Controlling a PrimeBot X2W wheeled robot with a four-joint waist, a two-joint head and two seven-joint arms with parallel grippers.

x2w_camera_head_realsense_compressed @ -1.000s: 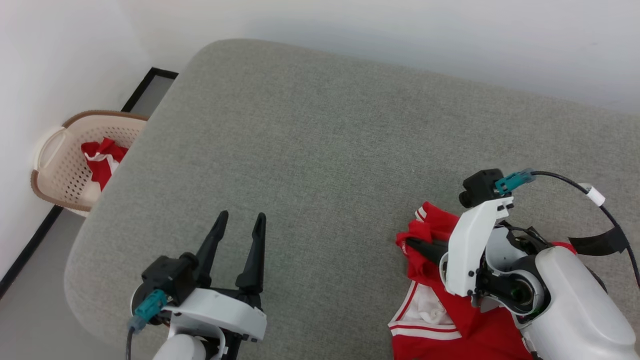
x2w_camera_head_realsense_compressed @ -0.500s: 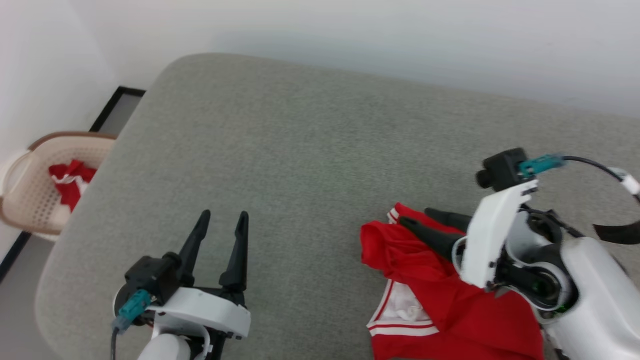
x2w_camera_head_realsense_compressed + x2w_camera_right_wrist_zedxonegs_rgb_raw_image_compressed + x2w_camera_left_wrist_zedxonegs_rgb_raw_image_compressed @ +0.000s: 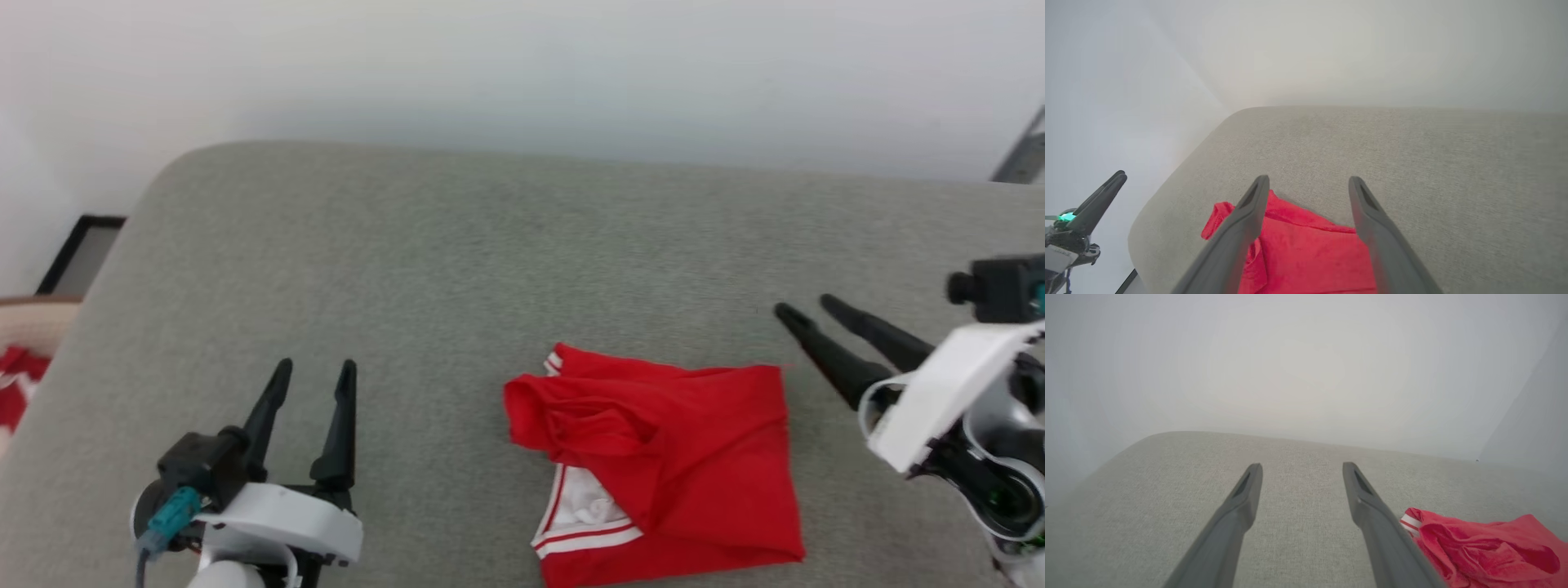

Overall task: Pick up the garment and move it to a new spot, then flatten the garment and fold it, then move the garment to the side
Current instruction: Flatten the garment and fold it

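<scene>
The garment (image 3: 678,465) is bright red with white striped trim and a white panel. It lies in a loose, partly folded heap on the grey cushioned surface (image 3: 457,269), at the lower middle of the head view. My right gripper (image 3: 804,309) hovers open just right of the heap, holding nothing; in its wrist view its two fingers frame the red cloth (image 3: 1306,253) from above. Well to the left of the garment stands my left gripper (image 3: 314,367), open and empty; the garment (image 3: 1486,547) shows at the lower right of its wrist view.
A beige basket (image 3: 33,327) with red-and-white cloth (image 3: 16,384) sits on the floor past the surface's left edge. A pale wall runs behind the surface. Bare grey surface stretches beyond and left of the garment. The left gripper (image 3: 1106,196) also shows in the right wrist view.
My right gripper opened, let go of the garment and drew back to the right; the garment now lies free. The head camera swung right, so the basket slid toward the left edge.
</scene>
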